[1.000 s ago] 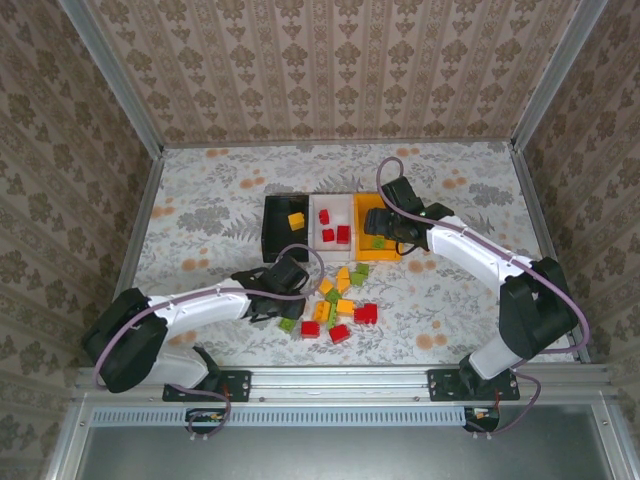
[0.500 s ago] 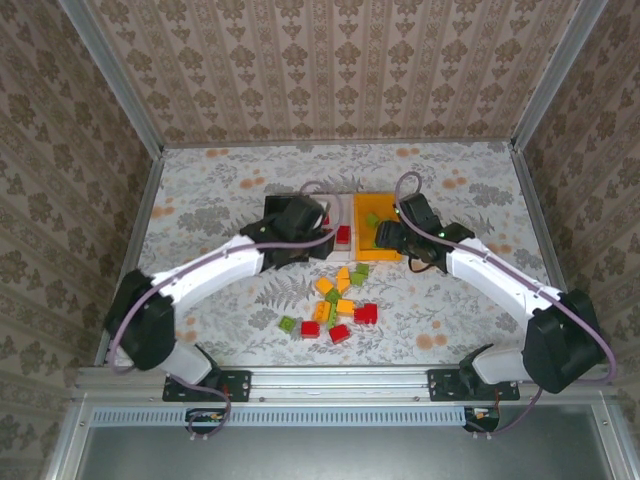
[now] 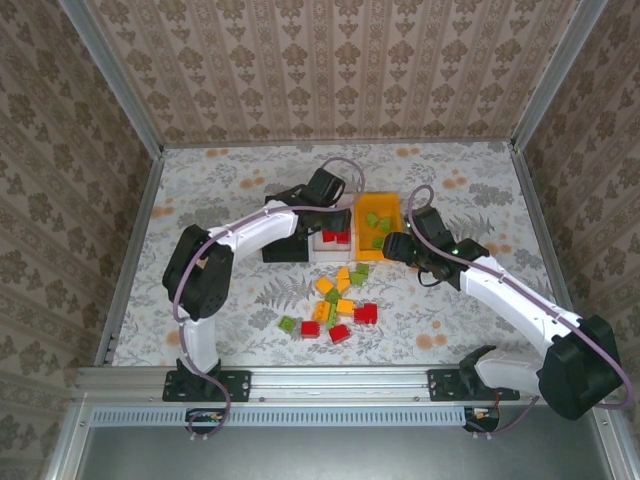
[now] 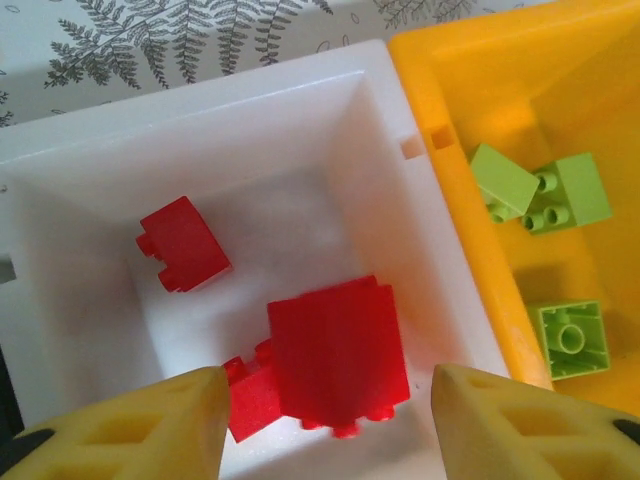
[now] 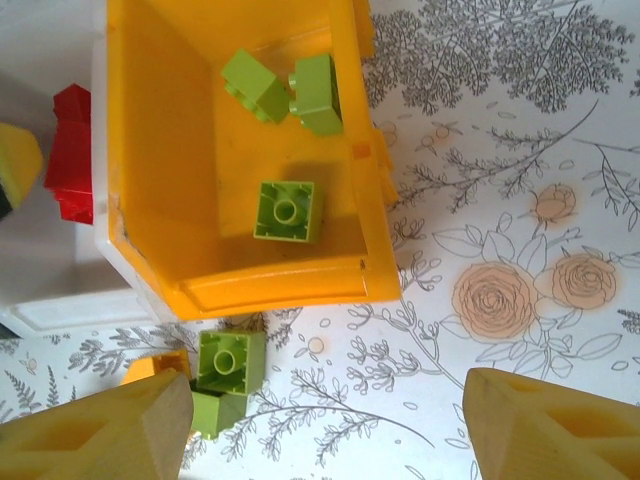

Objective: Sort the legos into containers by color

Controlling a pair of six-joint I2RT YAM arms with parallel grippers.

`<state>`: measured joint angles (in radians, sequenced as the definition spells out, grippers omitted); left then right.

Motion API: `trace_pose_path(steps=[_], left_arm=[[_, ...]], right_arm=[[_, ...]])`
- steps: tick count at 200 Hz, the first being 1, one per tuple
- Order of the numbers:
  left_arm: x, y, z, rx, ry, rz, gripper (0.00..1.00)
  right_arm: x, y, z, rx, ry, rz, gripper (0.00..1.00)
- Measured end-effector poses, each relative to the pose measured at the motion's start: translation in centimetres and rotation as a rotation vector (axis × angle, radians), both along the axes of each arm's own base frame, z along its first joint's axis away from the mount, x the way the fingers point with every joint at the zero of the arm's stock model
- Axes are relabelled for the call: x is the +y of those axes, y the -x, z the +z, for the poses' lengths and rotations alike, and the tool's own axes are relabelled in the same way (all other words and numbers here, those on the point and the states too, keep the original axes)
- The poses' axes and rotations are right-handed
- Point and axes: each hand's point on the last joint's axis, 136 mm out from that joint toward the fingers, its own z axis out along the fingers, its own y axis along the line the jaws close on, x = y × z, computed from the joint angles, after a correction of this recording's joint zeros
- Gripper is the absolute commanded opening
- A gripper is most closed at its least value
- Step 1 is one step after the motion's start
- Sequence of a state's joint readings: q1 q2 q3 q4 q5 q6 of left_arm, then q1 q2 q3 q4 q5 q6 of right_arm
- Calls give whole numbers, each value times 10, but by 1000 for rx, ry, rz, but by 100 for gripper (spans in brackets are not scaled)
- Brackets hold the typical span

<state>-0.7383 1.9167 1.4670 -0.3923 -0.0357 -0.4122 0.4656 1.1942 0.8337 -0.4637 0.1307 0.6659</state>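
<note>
Nearest: loose bricks [image 3: 345, 306] bunched on the table [image 3: 148, 236], red/green/yellow mixed, several touching.

R gripper [image 5: 328, 385] hangs over the far edge of that bunch, fingers spread, nothing in them. Green brick [image 5: 231, 362] sits hollow-side-up on the table below the gap. It's off-centre: right by one finger [image 5: 110, 430], well clear of the other. 2nd green touches it on the wrist side, and a yellow one peeks out beside that same finger. Just past the fingertips is the orange bin [image 5: 290, 285], 3 greens inside.

Further out: L gripper [image 4: 328, 395] over the white bin [image 4: 200, 100], fingers apart, holding nothing. Big red brick [image 4: 338, 362] lies in the bin below the gap, touching neither finger and resting against another red. 3rd red sits further out from the tips. Black bin [image 3: 288, 250] is next to the white one, mostly under the L arm, contents can't tell.

Handling, my read:
- Bricks are hard, light, won't crush, so a firm pinch is OK.
- Walls are smooth, prob a bit slick. Grab across 2 flat opposite walls at mid-height, not on studs or corners, or it'll twist out.
- For the hollow-side-up green: centre the gap on it first, then rotate so neither finger lands on the neighbour.
- Risk = dragging 2 at once.
</note>
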Motion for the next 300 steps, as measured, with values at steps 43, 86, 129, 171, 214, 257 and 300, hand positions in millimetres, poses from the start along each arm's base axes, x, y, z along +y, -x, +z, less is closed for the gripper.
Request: trace_pose_path(steps=[43, 86, 129, 171, 214, 257, 300], left_arm=[[4, 23, 44, -54, 81, -24, 97], [28, 83, 103, -159, 234, -50, 100], [71, 135, 68, -128, 225, -15, 100], [106, 154, 60, -151, 246, 57, 100], [117, 158, 60, -164, 264, 94, 100], [121, 160, 51, -151, 247, 106, 100], [122, 160, 48, -148, 242, 113, 100]], right_arm=[[22, 12, -6, 35, -43, 88, 73], [79, 38, -37, 120, -23, 269, 73], [95, 37, -70, 176, -15, 201, 71], [99, 24, -92, 203, -19, 111, 67], [102, 14, -94, 197, -14, 73, 60], [93, 14, -102, 218, 20, 32, 47], [75, 14, -109, 233, 46, -4, 47]])
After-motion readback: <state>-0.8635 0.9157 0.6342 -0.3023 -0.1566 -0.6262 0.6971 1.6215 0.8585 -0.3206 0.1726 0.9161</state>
